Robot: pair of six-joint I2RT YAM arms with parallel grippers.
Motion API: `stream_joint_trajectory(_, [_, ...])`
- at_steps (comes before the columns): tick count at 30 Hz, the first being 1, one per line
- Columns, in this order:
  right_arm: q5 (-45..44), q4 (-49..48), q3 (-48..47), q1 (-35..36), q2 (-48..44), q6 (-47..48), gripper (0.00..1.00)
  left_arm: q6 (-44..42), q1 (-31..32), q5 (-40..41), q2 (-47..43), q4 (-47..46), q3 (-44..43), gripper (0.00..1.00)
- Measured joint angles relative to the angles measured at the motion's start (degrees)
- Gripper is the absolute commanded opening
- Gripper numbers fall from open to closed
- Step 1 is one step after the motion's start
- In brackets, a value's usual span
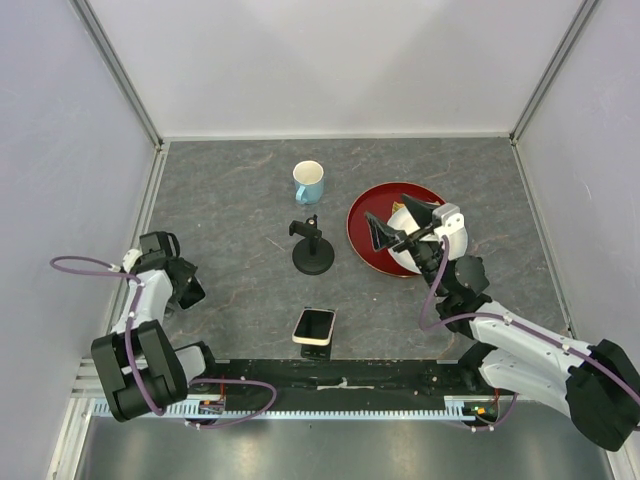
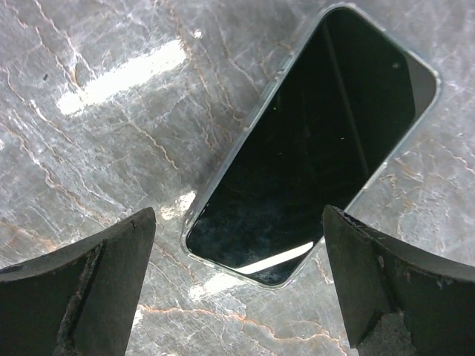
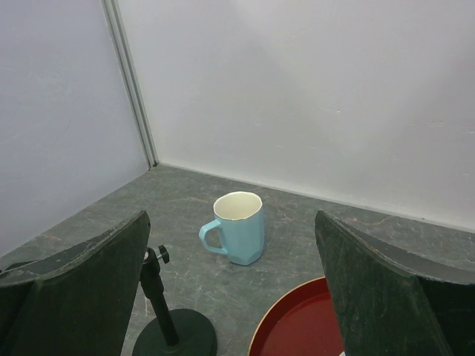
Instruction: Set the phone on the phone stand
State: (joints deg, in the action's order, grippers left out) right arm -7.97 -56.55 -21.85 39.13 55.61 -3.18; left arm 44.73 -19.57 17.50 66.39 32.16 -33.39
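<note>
The phone (image 1: 314,327), with a dark screen and a pale cream case, lies flat on the grey table near the front edge. In the left wrist view a second phone fills the upper right, its near corner between my open fingers. My left gripper (image 1: 190,290) (image 2: 237,215) is open and empty, to the left of the cream-cased phone. A red plate sits on the table, partly hidden by my right gripper (image 1: 405,226). The right gripper (image 3: 230,216) is open and empty above the plate.
A light blue mug (image 1: 309,182) (image 3: 238,226) stands at the back centre. A black round-base pole stand (image 1: 312,255) (image 3: 172,334) stands between the mug and the phone. Something white (image 1: 403,256) lies on the plate under the right gripper. Walls enclose the table.
</note>
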Motion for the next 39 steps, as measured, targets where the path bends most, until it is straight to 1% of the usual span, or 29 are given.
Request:
stream_joint_trajectory(3, [0.0, -0.3, 0.5, 0.0, -0.4, 0.0, 0.98, 2.1, -0.1, -0.1, 0.6, 0.0, 1.0, 1.00])
stream_joint_trajectory(5, [0.0, -0.5, 0.8, -0.1, -0.5, 0.0, 0.98, 3.4, -0.2, -1.3, 0.5, -1.6, 2.7, 1.00])
stream_joint_trajectory(11, [0.0, -1.1, 1.6, -0.2, -1.0, 0.0, 0.98, 3.5, -0.4, -4.2, -2.8, -8.2, 5.9, 1.00])
stream_joint_trajectory(17, [-0.1, -2.0, 2.0, -0.3, -1.4, 0.0, 0.98, 2.7, -0.6, -8.9, -2.5, -13.4, 6.4, 1.00])
stream_joint_trajectory(22, [-0.1, -2.5, 2.3, -0.3, -1.5, 0.0, 0.98, 0.6, -0.4, -9.6, 2.8, -11.2, 2.3, 1.00])
stream_joint_trajectory(28, [-0.1, -2.5, 2.3, -0.4, -1.6, 0.0, 0.98, -0.7, 0.2, -9.6, 6.4, -8.7, -0.8, 1.00])
stream_joint_trajectory(39, [-0.1, -3.0, 2.7, -0.4, -1.6, 0.0, 0.98, -1.1, 2.5, -6.2, 15.0, -2.0, -8.0, 1.00])
